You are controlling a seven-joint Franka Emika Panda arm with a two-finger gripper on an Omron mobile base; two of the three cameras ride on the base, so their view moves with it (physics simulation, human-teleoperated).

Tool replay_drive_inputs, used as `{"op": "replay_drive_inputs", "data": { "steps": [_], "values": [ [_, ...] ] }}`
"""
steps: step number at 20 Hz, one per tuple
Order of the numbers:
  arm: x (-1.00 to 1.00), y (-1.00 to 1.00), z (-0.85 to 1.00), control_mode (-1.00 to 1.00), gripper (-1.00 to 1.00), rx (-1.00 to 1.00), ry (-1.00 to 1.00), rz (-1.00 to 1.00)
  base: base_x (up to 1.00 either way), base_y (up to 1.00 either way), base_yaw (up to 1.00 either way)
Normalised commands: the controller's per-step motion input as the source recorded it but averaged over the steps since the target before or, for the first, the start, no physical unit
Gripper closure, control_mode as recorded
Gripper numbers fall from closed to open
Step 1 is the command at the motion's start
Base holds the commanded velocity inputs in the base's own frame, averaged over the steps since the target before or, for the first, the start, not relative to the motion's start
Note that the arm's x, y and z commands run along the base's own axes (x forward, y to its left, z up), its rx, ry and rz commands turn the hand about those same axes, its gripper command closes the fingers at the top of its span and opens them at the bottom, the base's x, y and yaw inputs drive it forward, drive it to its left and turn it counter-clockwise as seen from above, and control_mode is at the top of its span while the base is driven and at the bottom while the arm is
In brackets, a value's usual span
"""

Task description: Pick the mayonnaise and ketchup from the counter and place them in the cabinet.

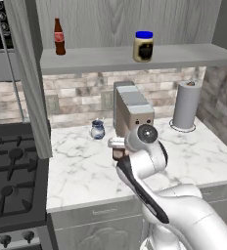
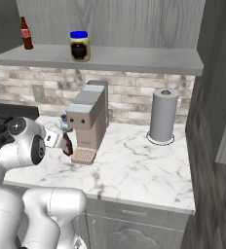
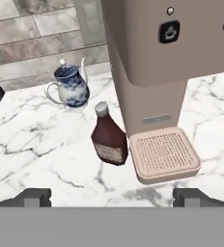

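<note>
Gripper: two-finger gripper (image 3: 112, 195), jaws spread wide apart, holding nothing; both dark tips stand on either side of the ketchup, short of it.
Ketchup: 1 squat dark reddish-brown bottle with pale cap and pale label (image 3: 109, 140), upright on the white marble-patterned counter (image 3: 32, 144), just beside the drip tray of the beige coffee machine (image 3: 152, 72).
Handling, judged: rigid, smooth, probably light; rounded shoulders may slip, so take it across the wide lower body at label height, not the narrow neck.
Hazard, judged: the drip tray crowds 1 side; that finger has little room.
Mayonnaise: 1 short round jar, bright blue lid, cream body (image 1: 143, 46), already upright on the grey wood-grain cabinet's pale shelf board (image 1: 184, 54).
Other stock: 1 blue-and-white jug (image 3: 69, 88) behind the ketchup; 1 slim red-labelled bottle (image 1: 59, 37) on the shelf; 1 grey paper-towel roll (image 1: 187, 105) at the counter's back.
</note>
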Motion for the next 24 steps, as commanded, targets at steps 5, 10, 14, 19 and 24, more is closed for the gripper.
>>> {"op": "replay_drive_inputs", "data": {
  "steps": [5, 10, 14, 19, 24],
  "values": [
    [0.21, 0.0, 0.0, -1.0, -1.0, 0.0, 0.03, 0.07, 0.0, 0.0, 0.0],
    [0.24, 0.05, -0.08, -1.0, -1.0, 0.0, 0.05, 0.05, 0.0, 0.0, 0.0],
    [0.19, 0.06, -0.12, -1.0, -1.0, 0.0, 0.09, 0.03, 0.0, 0.0, 0.0],
    [0.17, 0.05, -0.18, -1.0, -1.0, 0.0, 0.11, 0.02, 0.0, 0.0, 0.0],
    [0.16, 0.0, -0.03, -1.0, -1.0, -0.02, 0.04, 0.02, 0.0, 0.0, 0.0]
  ]
}}
